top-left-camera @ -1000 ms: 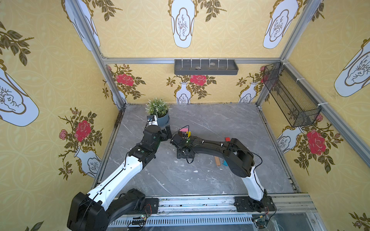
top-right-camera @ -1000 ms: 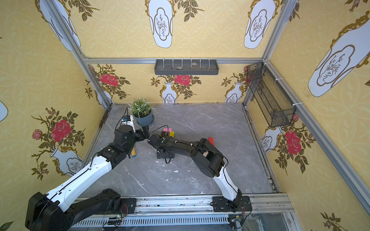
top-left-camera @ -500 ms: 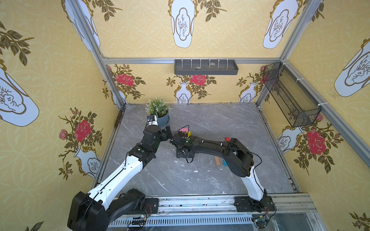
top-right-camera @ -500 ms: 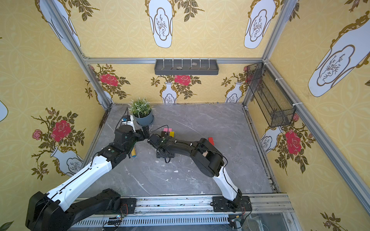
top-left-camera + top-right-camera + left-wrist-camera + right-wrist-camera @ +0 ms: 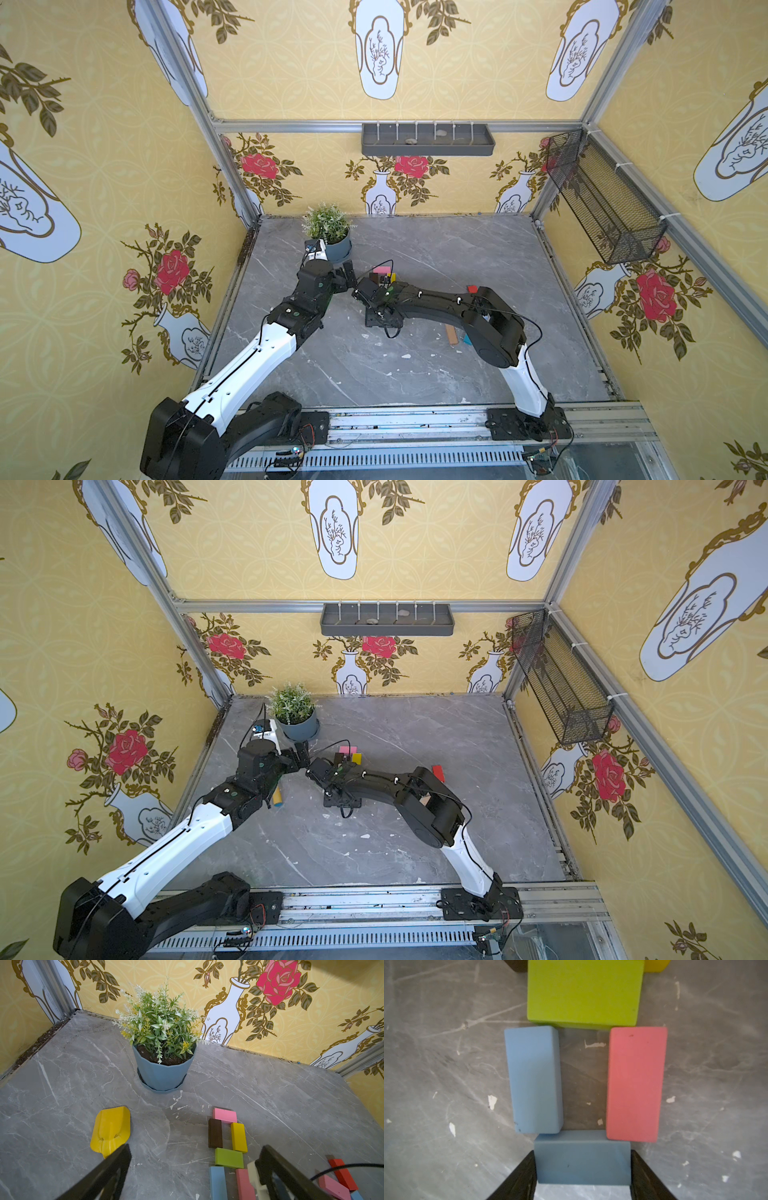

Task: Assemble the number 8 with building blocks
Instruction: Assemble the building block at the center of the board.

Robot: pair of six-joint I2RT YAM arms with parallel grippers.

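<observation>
table [image 5: 457, 249]: grey marble slab inside yellow papered walls; everything below stands on it or over it.
left arm [image 5: 257, 353]: reaches to the far left part of the table, with its wrist just beside the potted plant.
right arm [image 5: 490, 328]: bends across the middle with its wrist low over the block figure, hiding most of it in both top views.
potted plant [image 5: 164, 1072]: upright in a blue pot near the back wall.
block figure [image 5: 348, 751]: flat on the table in front of the plant, a little to its right. The pink block [image 5: 224, 1115] lies across the top. The dark brown block [image 5: 215, 1136] and yellow block [image 5: 239, 1137] form the upper sides. The green block [image 5: 583, 993] lies across the middle. The light blue block [image 5: 534, 1080] and salmon block [image 5: 635, 1084] form the lower sides.
left gripper [image 5: 195, 1147]: fingers spread wide with nothing between them, above the table near the scoop and the figure.
right gripper [image 5: 582, 1154]: its two fingers stand at the short ends of the grey-blue block, flush or nearly so; I cannot tell whether they press it.
yellow scoop [image 5: 111, 1130]: lies flat, left of the figure and well apart from it.
yellow scoop's handle: blue-ended, on the table beside the left arm.
grey-blue block [image 5: 581, 1167]: lies across the bottom of the figure, at the lower ends of the light blue and salmon blocks.
loose blocks: the red block [image 5: 341, 1174] and loose pink block [image 5: 333, 1187] lie right of the figure; the tan block [image 5: 451, 334] lies near the right arm's elbow.
</observation>
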